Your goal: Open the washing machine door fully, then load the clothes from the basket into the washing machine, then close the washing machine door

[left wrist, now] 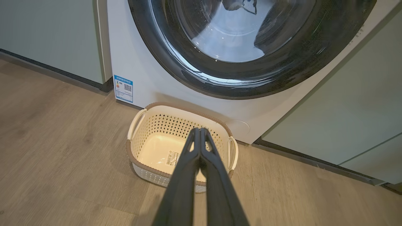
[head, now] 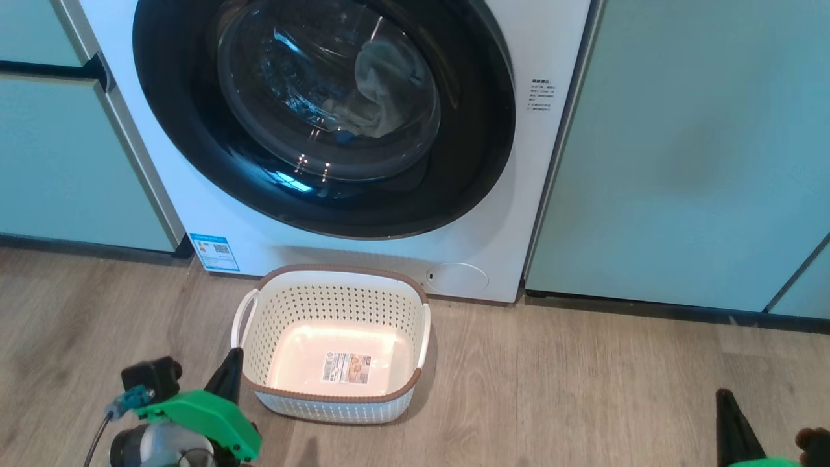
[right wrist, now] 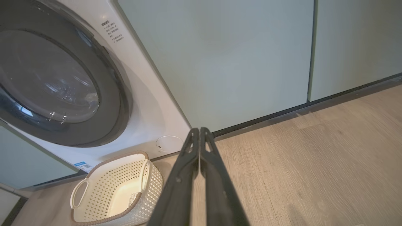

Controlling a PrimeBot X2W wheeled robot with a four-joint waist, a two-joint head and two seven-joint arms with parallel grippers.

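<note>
The left gripper (left wrist: 199, 130) is nearest. Its two dark fingers are pressed together and hold nothing. It is close to the near left corner of the basket (head: 337, 410). The right gripper (right wrist: 199, 129) is over the wood floor (head: 583, 389), well apart from the basket. Its fingers are pressed together too, with nothing between them.

The basket stands upright on the floor, just in front of the washing machine (head: 194, 214). You can see its bare bottom, with a paper label (head: 346, 367) stuck there.

Behind the basket is the white washing machine. It has a small blue sticker (head: 214, 252) low on its left and a round flap (head: 457, 277) low on its right. The washing machine door (head: 188, 149) is shut flat against the front.

Through the glass you can see the clothes (head: 382, 97) inside the drum. They lie in a pale heap with a bit of blue showing.

Pale green cabinets (head: 681, 162) stand on both sides of the machine.
</note>
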